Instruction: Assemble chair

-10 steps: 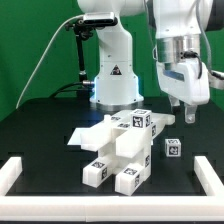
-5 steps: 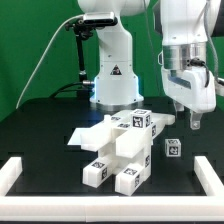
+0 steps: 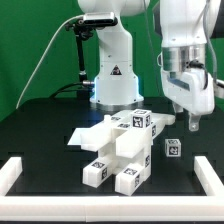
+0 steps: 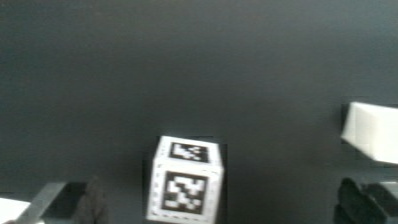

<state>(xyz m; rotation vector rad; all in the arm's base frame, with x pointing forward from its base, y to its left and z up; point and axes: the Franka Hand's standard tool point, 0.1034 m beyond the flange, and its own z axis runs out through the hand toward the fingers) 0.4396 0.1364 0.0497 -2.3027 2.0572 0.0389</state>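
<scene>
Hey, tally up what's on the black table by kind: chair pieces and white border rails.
Joined chair cluster: 1
Loose tagged cube: 1
White border rails: 3, one at the exterior view's left, one at its right, one across its bottom
Total: 5

1 chair (image 3: 120, 150) cluster, 1 loose tagged cube (image 3: 172, 147), 1 gripper (image 3: 183, 121), 3 border rails (image 3: 12, 172)

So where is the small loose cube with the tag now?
In the exterior view the small cube lies alone on the black table, to the exterior view's right of the chair parts, almost under the open gripper.
</scene>
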